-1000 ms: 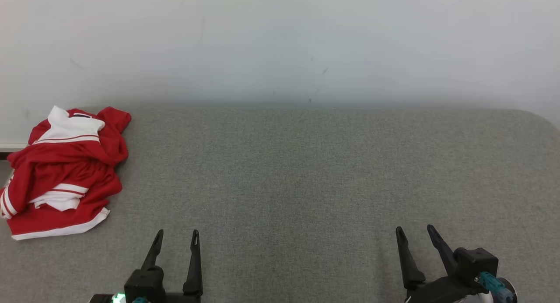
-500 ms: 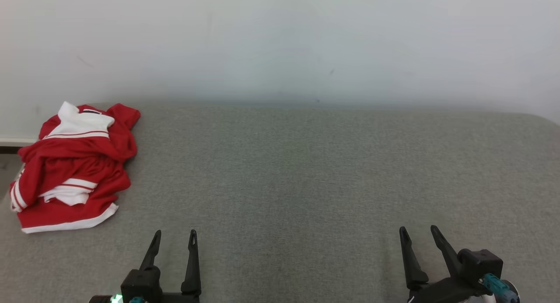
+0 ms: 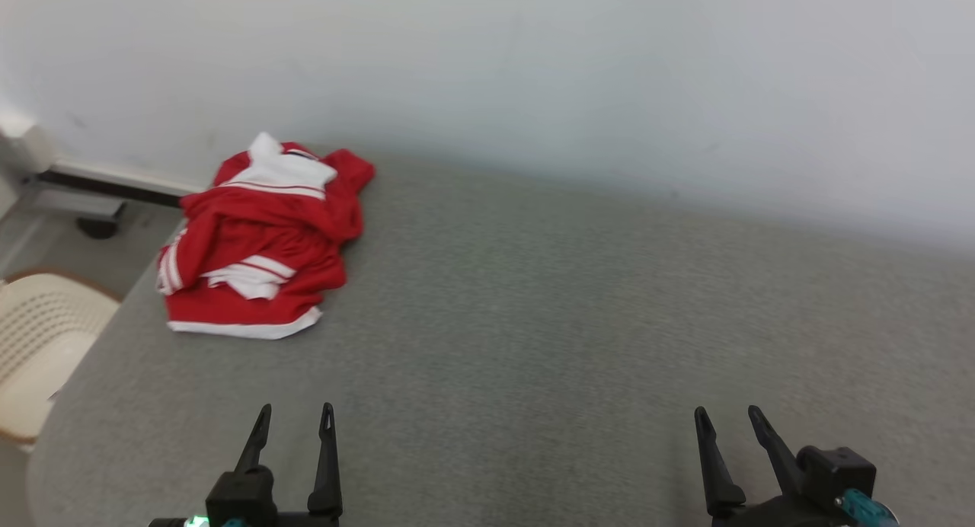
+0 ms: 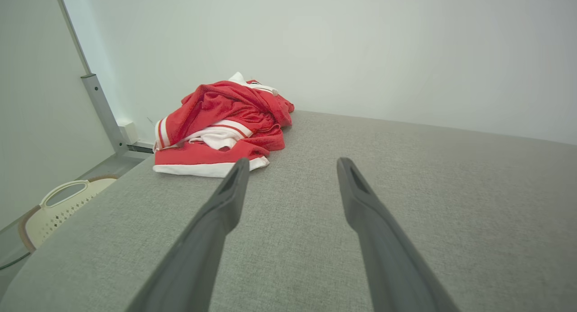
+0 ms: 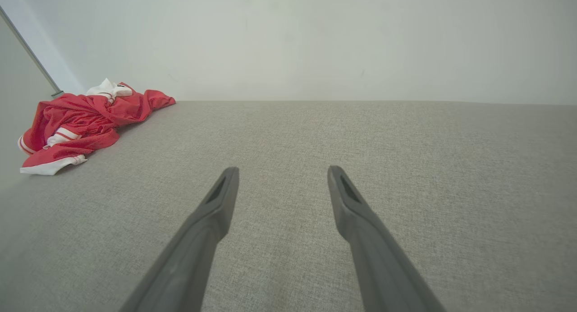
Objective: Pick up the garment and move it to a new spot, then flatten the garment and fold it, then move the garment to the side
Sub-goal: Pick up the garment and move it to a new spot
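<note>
Both released, empty: left hand (image 3: 295,408), right hand (image 3: 726,411); bases cut off below; garment (image 3: 259,245) crumpled, inner layers hidden.

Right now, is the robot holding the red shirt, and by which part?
Nothing is held. The left claw and the right claw are both open and empty. The shirt lies crumpled, well away from both.

Left claw (image 3: 295,418) and right claw (image 3: 727,420) spread, empty
</note>
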`<state>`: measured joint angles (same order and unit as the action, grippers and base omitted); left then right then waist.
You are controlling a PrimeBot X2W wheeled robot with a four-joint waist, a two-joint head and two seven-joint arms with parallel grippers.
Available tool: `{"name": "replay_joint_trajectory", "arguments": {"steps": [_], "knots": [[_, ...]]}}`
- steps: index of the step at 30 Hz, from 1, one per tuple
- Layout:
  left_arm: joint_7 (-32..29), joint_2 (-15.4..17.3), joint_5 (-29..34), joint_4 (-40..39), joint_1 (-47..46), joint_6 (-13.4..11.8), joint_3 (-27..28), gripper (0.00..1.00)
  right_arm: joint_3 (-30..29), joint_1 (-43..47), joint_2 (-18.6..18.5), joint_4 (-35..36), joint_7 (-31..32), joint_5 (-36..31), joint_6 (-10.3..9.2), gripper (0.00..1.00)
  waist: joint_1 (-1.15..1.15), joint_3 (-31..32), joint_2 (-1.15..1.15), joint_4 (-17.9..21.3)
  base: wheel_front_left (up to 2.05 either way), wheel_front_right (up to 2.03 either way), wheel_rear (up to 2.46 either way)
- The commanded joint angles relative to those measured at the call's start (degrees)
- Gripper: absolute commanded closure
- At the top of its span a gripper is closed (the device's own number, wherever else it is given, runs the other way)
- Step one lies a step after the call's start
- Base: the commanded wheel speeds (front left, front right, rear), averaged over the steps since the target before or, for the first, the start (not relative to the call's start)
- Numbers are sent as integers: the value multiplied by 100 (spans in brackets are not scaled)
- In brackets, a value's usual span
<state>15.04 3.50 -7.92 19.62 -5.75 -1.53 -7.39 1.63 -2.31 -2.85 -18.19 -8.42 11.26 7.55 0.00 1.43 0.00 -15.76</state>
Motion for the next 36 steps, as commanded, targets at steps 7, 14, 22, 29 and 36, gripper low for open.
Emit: {"name": "replay_joint_trajectory", "arguments": {"steps": [7, 14, 22, 29, 36], "knots": [[18, 101, 47, -92, 134, -39, 165, 0, 207, -105, -6, -72, -41, 104, -12, 0, 0, 14, 0, -1330, 0, 0, 0], [18, 70, 10, -364, 300, -152, 390, 0, 492, -402, -10, -174, 11, 65, -12, 0, 0, -203, 0, -1449, 0, 0, 0], [18, 42, 54, -359, 289, -121, 417, 0, 539, -477, -10, -251, -32, 49, -12, 0, 0, -256, 0, -1453, 0, 0, 0], [-152, 83, -59, 351, -489, 220, 249, 0, 440, -389, -9, -208, -11, -17, -12, 0, 0, -250, 0, -1394, 0, 0, 0], [-967, 86, -175, 1637, -2162, 703, -137, 0, 301, -215, -10, 234, 245, -291, -12, 0, 0, -475, 0, -1289, 0, 0, 0]]}}
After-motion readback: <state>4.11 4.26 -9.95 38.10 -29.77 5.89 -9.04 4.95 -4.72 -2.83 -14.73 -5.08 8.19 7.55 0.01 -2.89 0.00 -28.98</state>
